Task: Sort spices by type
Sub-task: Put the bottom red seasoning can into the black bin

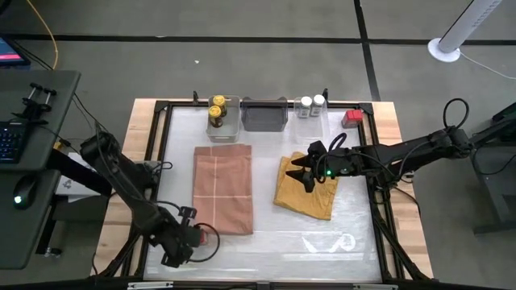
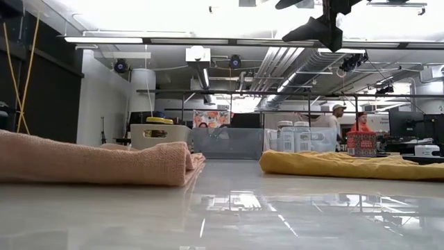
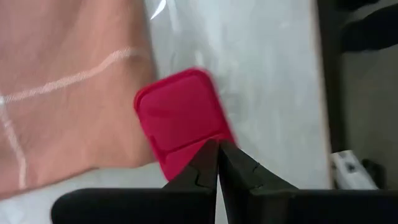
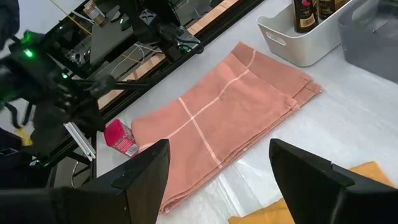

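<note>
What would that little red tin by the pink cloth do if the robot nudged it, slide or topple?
The red tin looks boxy with flat faces, so it would probably slide on the glossy table rather than roll. It seems to stand upright beside the pink cloth, so toppling looks possible. It is small, so probably light.

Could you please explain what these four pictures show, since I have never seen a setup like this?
It is a robot with two dark arms at a table, sorting spice containers. One picture looks straight down, one looks level across the tabletop, and two come from cameras on the wrists.

The left gripper is near the front left corner, jaws shut, just above a red tin beside the pink cloth. It holds nothing. The right gripper hovers open and empty over the mustard cloth.

At the back: yellow-lidded jars in a white bin, a grey bin, two clear shakers and another red tin.
</note>
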